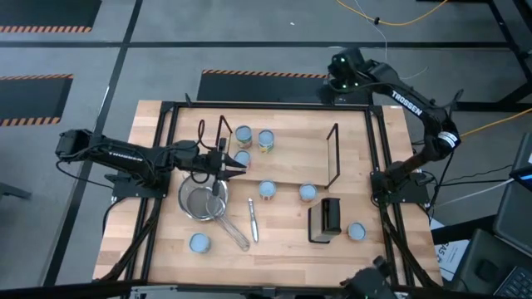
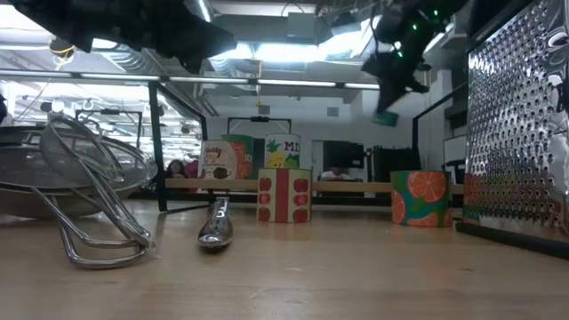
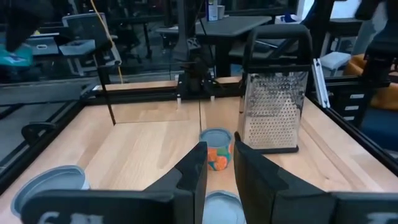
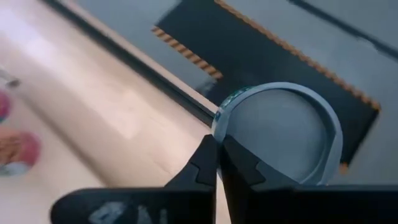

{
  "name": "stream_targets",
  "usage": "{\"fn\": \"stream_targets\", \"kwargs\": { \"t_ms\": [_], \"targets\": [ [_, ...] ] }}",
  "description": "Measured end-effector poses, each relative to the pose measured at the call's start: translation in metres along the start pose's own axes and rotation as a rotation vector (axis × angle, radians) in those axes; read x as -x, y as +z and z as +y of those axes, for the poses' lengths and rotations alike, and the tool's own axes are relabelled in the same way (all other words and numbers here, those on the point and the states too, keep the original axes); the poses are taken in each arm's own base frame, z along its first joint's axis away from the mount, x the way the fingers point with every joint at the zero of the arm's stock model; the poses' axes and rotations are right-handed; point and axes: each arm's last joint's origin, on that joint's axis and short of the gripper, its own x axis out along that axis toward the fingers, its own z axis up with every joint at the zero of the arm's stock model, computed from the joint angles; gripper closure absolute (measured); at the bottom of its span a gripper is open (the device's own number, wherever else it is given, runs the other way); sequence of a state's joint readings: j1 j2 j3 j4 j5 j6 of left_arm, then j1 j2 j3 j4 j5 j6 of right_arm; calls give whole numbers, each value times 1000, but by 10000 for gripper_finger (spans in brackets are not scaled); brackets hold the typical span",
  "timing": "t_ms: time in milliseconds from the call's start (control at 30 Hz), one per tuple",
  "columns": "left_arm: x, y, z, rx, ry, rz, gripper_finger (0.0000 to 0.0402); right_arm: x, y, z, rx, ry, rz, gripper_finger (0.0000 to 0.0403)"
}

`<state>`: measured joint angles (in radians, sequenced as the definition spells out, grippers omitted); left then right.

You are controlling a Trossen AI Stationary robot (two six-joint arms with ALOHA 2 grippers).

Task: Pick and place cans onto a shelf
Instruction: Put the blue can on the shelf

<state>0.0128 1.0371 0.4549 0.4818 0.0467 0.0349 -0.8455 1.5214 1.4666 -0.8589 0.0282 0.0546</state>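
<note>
The right gripper point(image 4: 217, 163) pinches a can point(image 4: 283, 134) by its rim, up high past the table's back edge, over the floor. The shelf point(image 1: 283, 158) lies below and ahead of it with open room. The left gripper point(image 1: 235, 165), fingers a little apart, hangs at the shelf's near edge beside the strainer point(image 1: 202, 202).

Both arms are matte black, built of slim tube-like links joined by thicker rounded joints. The left arm point(image 1: 125, 155) carries small white lettering along its forearm link, too small to read. The right arm point(image 1: 407, 104) bears white "TROSSEN" lettering on its upper link, and green lights glow at its wrist point(image 1: 342, 73). The fingers point(image 3: 189, 177) are black, flat and wedge-shaped, tapering to narrow tips
</note>
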Motion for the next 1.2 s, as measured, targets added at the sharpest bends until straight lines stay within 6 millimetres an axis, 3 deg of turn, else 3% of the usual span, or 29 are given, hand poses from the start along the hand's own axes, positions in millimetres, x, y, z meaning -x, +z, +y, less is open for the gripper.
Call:
{"fn": "stream_targets", "kwargs": {
  "t_ms": [267,800,967,1200],
  "targets": [
    [0,0,0,1,0,-1,329,15,1,59,245,174,-41,392],
    [0,0,0,2,0,-1,329,46,-41,168,755,585,-64,391],
    [0,0,0,2,0,-1,329,48,-62,190,902,640,-55,391],
    [0,0,0,4,-1,-1,329,32,-96,204,972,673,29,390]
  ]
}}
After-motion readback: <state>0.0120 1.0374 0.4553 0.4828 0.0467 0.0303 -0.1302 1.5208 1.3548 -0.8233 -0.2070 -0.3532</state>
